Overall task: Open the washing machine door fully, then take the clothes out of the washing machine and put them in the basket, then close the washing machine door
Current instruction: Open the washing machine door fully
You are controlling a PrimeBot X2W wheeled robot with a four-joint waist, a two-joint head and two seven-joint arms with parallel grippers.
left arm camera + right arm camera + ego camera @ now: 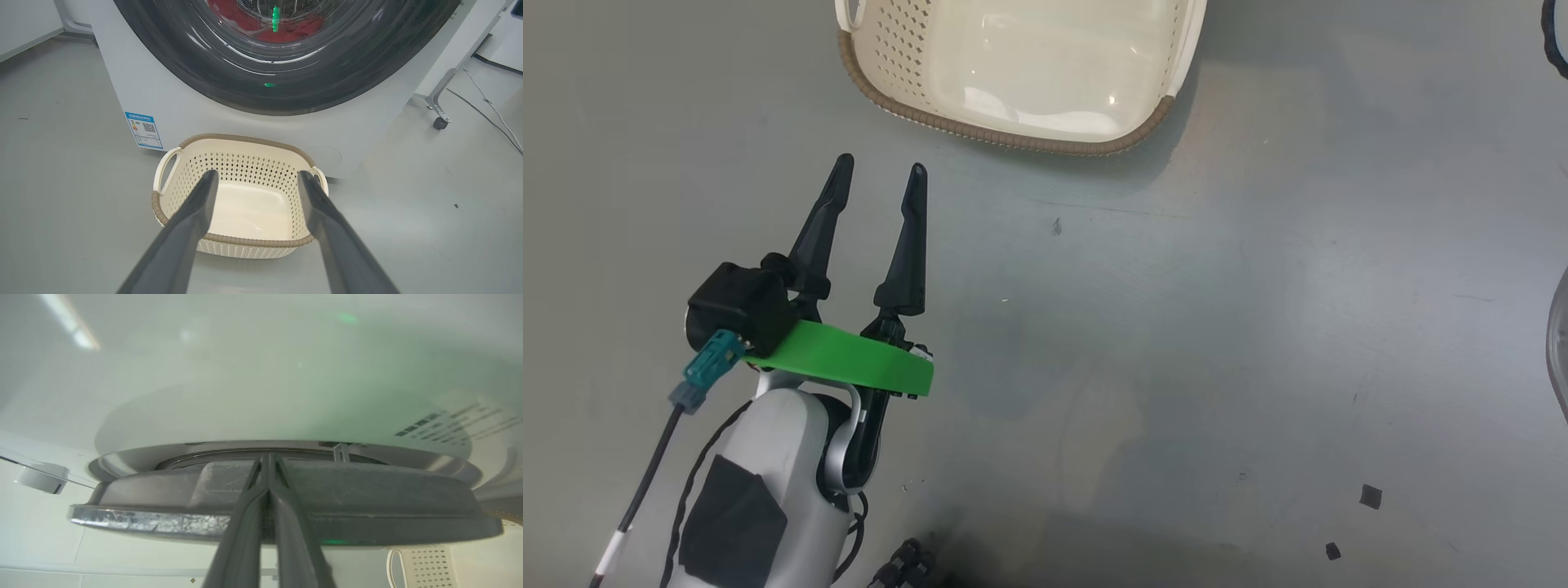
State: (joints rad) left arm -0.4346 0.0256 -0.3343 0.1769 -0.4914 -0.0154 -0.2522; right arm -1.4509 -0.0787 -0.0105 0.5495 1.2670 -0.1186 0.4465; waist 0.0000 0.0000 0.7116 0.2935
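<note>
The washing machine point(204, 110) stands white and boxy, and its door point(184, 53) shows a wide glossy black rim. Red clothes point(302, 30) lie behind the glass. On the floor in front sits the cream basket point(245, 241), with nothing in it. My left gripper point(257, 175) is open and aimed at the basket, short of its near rim point(1013, 140), fingers point(880, 167) spread and holding nothing. My right gripper point(267, 457) is shut, its tips at the grey edge of the door point(367, 490), where the door meets the white machine front point(245, 375).
A blue label point(144, 129) is stuck low on the machine's left. A metal leg on a caster point(440, 121) and cables point(490, 106) are on the floor to the right. Small dark scraps point(1370, 496) lie on the grey floor. The basket's corner point(429, 559) shows below the door.
</note>
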